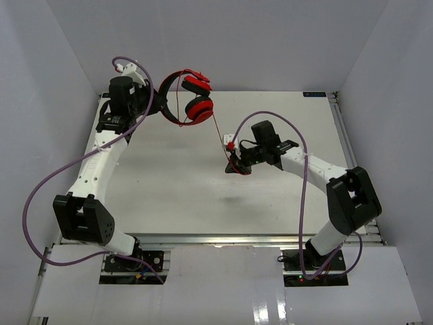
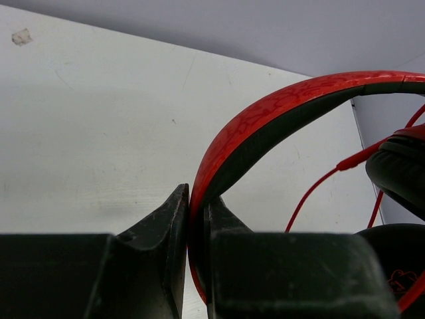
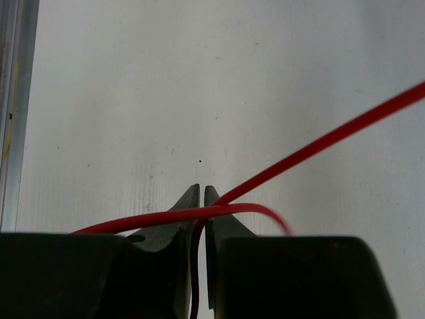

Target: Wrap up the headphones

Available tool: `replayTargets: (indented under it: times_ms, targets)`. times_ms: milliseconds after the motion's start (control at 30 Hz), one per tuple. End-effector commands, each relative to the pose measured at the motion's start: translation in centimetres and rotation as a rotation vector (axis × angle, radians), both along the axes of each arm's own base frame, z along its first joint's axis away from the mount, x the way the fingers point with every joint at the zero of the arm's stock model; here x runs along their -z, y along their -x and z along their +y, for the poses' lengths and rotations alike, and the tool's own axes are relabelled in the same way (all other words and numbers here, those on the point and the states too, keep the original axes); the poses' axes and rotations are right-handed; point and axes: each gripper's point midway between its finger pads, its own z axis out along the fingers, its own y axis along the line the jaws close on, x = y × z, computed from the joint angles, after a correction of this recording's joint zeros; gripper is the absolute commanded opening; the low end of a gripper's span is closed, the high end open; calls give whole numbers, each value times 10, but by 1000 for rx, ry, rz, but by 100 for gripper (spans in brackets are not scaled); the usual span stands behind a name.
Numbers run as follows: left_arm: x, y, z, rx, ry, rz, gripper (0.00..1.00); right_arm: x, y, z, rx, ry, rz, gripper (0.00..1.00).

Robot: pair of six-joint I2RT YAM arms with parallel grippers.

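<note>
The headphones [image 1: 198, 108] hang in the air at the table's back left, their two red ear cups one above the other. My left gripper [image 1: 162, 105] is shut on the black-and-red headband [image 2: 279, 106], which passes between its fingertips [image 2: 197, 193]. A black ear pad [image 2: 398, 169] shows at the right edge of the left wrist view. The thin red cable [image 1: 218, 128] runs down from the cups to my right gripper [image 1: 233, 164] over mid-table. In the right wrist view the cable [image 3: 332, 138] passes into the narrow slit between the jaws of the right gripper [image 3: 201, 189], and a second strand lies across the fingertips.
The white table [image 1: 169, 176] lies under both arms, with an aluminium rail [image 1: 342, 122] along its right edge. Pale enclosure walls stand on three sides. Thick purple cables [image 1: 298, 203] loop beside each arm. A small white piece [image 1: 229, 141] sits on the wrist of the right arm.
</note>
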Motion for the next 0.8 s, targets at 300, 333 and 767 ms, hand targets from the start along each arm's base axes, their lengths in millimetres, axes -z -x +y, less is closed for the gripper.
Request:
replayTargets:
  times_ms: [300,333,767]
  targets:
    - [-60,-50,18,-207,139,-170,0,6,19,28,16,183,-181,16]
    - [-58,-55,22,-233,135,-168,0,7,18,28,21,195,-187,17]
    - [-49,-76,34,-322,118,-161,0,23,13,33,28,328,-260,25]
